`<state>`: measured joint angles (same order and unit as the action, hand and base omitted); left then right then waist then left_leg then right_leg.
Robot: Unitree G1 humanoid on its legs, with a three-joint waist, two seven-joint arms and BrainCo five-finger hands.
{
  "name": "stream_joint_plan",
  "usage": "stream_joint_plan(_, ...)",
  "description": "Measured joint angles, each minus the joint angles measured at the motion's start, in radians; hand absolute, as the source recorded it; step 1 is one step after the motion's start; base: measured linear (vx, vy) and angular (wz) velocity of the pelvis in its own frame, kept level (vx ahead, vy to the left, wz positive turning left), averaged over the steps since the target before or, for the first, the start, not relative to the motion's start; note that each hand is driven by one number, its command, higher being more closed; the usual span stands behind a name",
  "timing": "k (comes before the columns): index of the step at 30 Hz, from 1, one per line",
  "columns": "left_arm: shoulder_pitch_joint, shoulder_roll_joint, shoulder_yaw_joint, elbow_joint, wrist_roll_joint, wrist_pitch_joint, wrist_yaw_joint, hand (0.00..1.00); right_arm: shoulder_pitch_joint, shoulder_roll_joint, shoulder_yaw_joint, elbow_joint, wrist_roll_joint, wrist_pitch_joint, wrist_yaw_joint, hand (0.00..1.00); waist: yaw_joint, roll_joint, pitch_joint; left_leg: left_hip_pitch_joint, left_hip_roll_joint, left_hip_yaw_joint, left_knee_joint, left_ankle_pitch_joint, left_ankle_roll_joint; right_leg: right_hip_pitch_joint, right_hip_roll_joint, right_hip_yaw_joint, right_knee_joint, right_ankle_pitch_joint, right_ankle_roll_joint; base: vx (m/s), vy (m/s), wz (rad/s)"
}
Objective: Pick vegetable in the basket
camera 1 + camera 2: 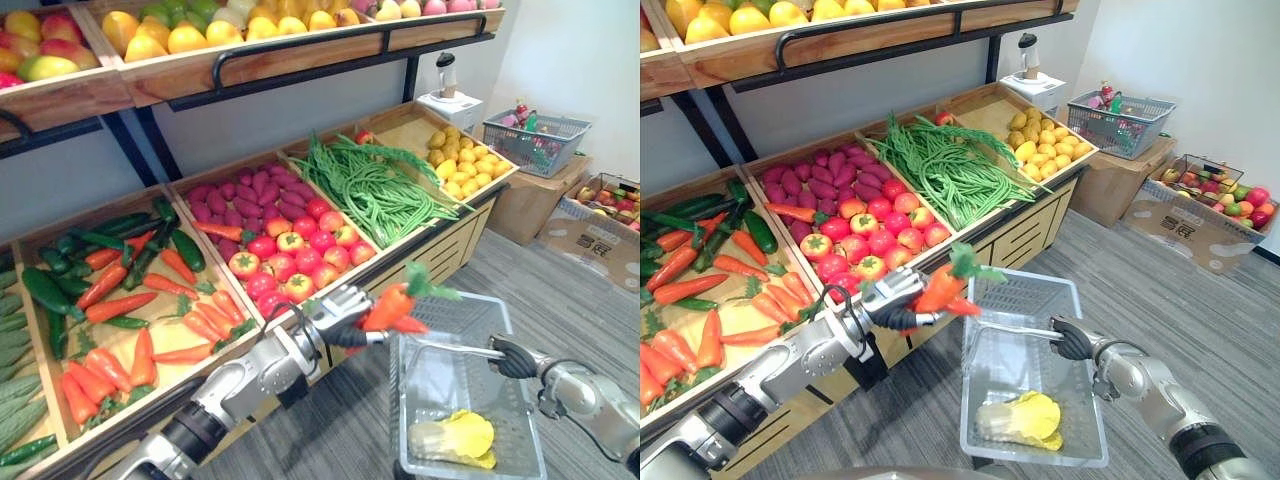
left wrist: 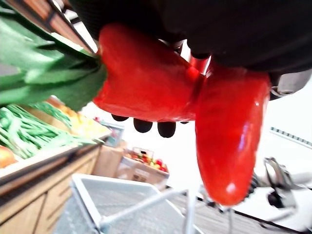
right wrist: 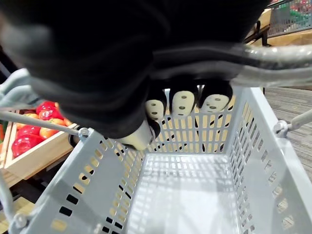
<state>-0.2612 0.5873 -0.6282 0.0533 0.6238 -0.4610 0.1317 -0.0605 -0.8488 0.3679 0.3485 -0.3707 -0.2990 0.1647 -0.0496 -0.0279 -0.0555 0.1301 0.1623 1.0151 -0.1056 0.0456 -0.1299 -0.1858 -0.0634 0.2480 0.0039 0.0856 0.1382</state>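
Note:
My left hand (image 1: 338,312) is shut on an orange carrot (image 1: 388,305) with a green leafy top, and a second red-orange piece (image 2: 229,141) sits in the same grip. Both hang just over the left rim of the grey plastic basket (image 1: 1025,295). The carrot (image 2: 146,78) shows close up under the palm in the left wrist view. My right hand (image 1: 515,357) is curled round the basket's metal handle (image 1: 450,346) and holds the basket off the floor. Its fingers (image 3: 183,102) wrap the bar. A yellow-green leafy vegetable (image 1: 1025,420) lies in the basket's near end.
The wooden stand at left holds bins of carrots and cucumbers (image 1: 130,300), tomatoes (image 1: 300,255), green beans (image 1: 370,185) and yellow fruit (image 1: 465,160). An upper shelf (image 1: 260,60) overhangs. A grey basket (image 1: 535,130) on a box and a fruit carton (image 1: 600,210) stand at right.

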Motion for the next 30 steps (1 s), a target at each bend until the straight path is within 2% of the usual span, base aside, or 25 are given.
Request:
stream_joint_plan(2,-0.006,0.013,-0.049,-0.004,-0.035,-0.019,-0.028,1.00,-0.030,-0.002,0.022,-0.002,0.025,0.000,0.004,1.00,-0.002,0.000,0.000,0.011,-0.001,0.017,0.000,-0.001,-0.002,0.001,0.004,0.010,0.001,0.007,-0.003,0.01,0.005,-0.20)
stream_joint_plan(6,-0.034,0.027,-0.143,-0.005,-0.083,-0.021,-0.083,1.00,-0.063,-0.023,0.042,-0.034,0.051,0.005,0.034,1.00,-0.018,0.000,-0.002,0.017,0.001,0.020,0.000,-0.006,-0.008,0.004,0.007,0.013,0.001,0.007,-0.004,0.01,-0.005,-0.08)
stream_joint_plan(7,-0.041,0.037,-0.174,-0.008,-0.109,-0.021,-0.106,1.00,-0.080,-0.025,0.046,-0.037,0.058,0.011,0.038,1.00,-0.026,0.001,-0.002,0.016,0.001,0.020,0.000,-0.007,-0.010,0.004,0.007,0.012,0.002,0.007,-0.004,0.00,0.000,0.00)
stream_joint_plan(10,-0.061,0.045,-0.234,-0.039,-0.111,-0.020,-0.141,1.00,-0.107,-0.026,0.046,-0.065,0.072,0.040,0.039,1.00,-0.029,0.002,-0.002,0.016,0.004,0.023,0.004,-0.009,-0.012,-0.001,0.014,0.018,0.016,0.008,-0.004,-0.02,-0.023,-0.02)
stream_joint_plan(12,-0.069,0.044,-0.261,-0.073,-0.116,-0.021,-0.147,1.00,-0.128,-0.026,0.046,-0.071,0.077,0.056,0.039,1.00,-0.029,0.003,-0.002,0.012,0.004,0.023,0.001,-0.021,-0.022,-0.001,0.014,0.021,0.016,0.008,-0.004,-0.06,-0.056,-0.01)
stream_joint_plan(14,-0.074,0.041,-0.293,-0.103,-0.146,-0.021,-0.156,1.00,-0.155,-0.026,0.047,-0.084,0.077,0.080,0.041,1.00,-0.028,0.009,0.001,0.010,0.005,0.023,0.000,-0.026,-0.016,-0.002,0.014,0.022,0.017,0.007,-0.004,-0.06,-0.059,0.03)
stream_joint_plan(21,-0.097,0.005,-0.330,-0.120,-0.148,-0.017,-0.186,1.00,-0.234,-0.024,0.046,-0.106,0.076,0.125,0.043,1.00,-0.027,0.044,0.004,-0.025,0.004,0.011,0.000,-0.016,-0.016,-0.032,0.005,-0.008,0.029,0.002,-0.007,-0.04,-0.048,0.11)
stream_joint_plan(26,-0.100,-0.025,-0.344,-0.115,-0.147,-0.015,-0.206,1.00,-0.270,0.011,0.040,-0.105,0.075,0.162,0.069,1.00,-0.029,0.047,0.007,-0.040,0.006,-0.019,0.000,-0.007,-0.008,-0.036,-0.005,-0.037,0.030,0.002,-0.007,-0.01,-0.025,0.17)
stream_joint_plan(30,-0.100,-0.048,-0.344,-0.064,-0.137,-0.006,-0.217,1.00,-0.300,0.054,0.040,-0.104,0.075,0.165,0.081,1.00,-0.032,0.046,0.008,-0.041,0.005,-0.034,0.000,-0.006,-0.006,-0.034,-0.008,-0.048,0.030,0.000,-0.011,-0.02,-0.021,0.06)
